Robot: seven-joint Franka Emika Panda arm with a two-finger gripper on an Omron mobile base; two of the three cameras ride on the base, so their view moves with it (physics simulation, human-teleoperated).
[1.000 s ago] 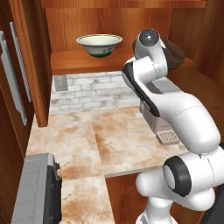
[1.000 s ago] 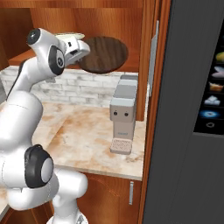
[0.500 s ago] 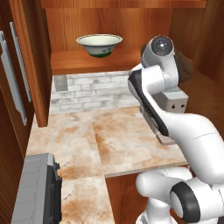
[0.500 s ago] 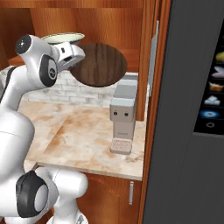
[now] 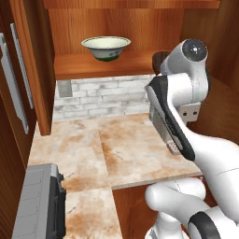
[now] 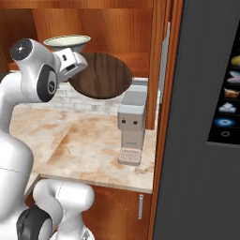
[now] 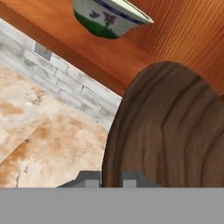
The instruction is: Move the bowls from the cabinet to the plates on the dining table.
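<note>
Gripper (image 7: 110,177) jaws stand narrow, clamped on the rim of the dark brown bowl (image 6: 101,75); in the hand view we see one fingertip (image 7: 89,178) on each side of the rim edge at the bottom of the picture. We see the brown bowl tilted nearly on edge, its wood-grained face turned toward the right base camera. It hangs in the air, clear of the cabinet shelf (image 5: 135,63), in front of the open cabinet and above the far part of the marble counter (image 5: 121,149). In the left base view only a small dark part of this bowl (image 5: 160,60) shows, behind the arm's upper joint.

The cream bowl (image 5: 106,47) with the dark green band sits upright on the wooden shelf, to the left of the brown bowl and farther back. In the hand view we see it (image 7: 107,17) at the top, with a blue rim line and small painted marks.

Below the shelf runs a white brick backsplash (image 5: 105,97). A small grey coffee machine (image 6: 131,126) stands on the right side of the counter, near the cabinet's side wall. An open cabinet door (image 5: 18,88) with a long silver bar handle stands at far left. A tall dark panel (image 6: 206,117) stands at right.
</note>
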